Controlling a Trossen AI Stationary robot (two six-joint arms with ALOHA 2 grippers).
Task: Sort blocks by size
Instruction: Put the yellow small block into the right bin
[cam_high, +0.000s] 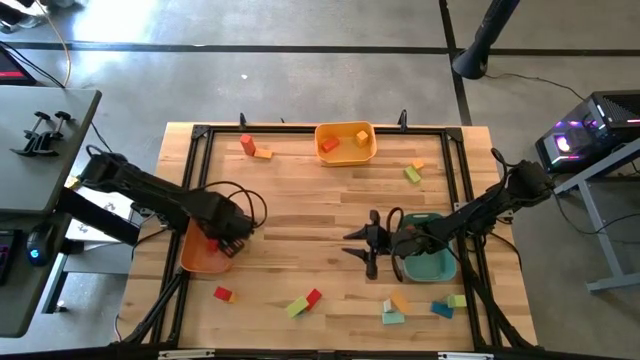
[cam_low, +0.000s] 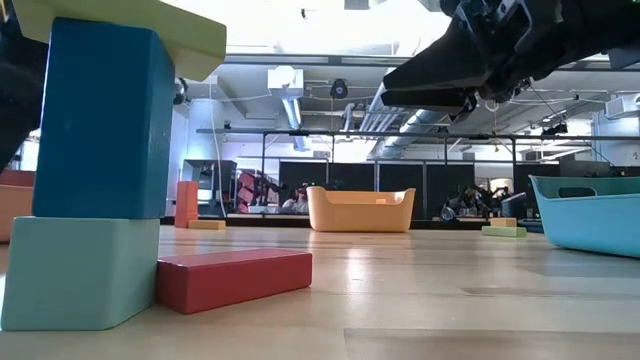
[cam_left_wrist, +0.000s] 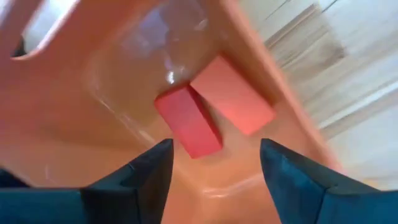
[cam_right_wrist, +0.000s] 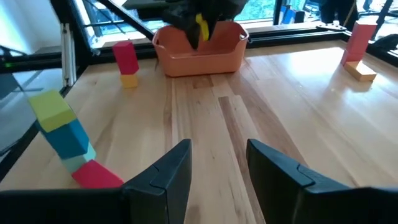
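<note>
My left gripper (cam_high: 216, 240) (cam_left_wrist: 214, 146) is open over the orange tray (cam_high: 200, 258) at the table's left. A red block (cam_left_wrist: 188, 122) lies on the tray's floor below and between the fingers, against the tray's wall; it also shows in the high view (cam_high: 212, 244). My right gripper (cam_high: 348, 243) (cam_right_wrist: 217, 149) is open and empty, level above the bare table middle, left of the teal tray (cam_high: 432, 262), pointing toward the orange tray (cam_right_wrist: 199, 48). It also shows in the low view (cam_low: 400, 92).
A yellow tray (cam_high: 345, 152) with a red and an orange block stands at the far edge. Loose blocks lie far left (cam_high: 248, 146), far right (cam_high: 412, 174), and along the near edge (cam_high: 223, 294) (cam_high: 300, 304) (cam_high: 395, 310) (cam_high: 444, 306). A black frame (cam_high: 300, 130) rims the table.
</note>
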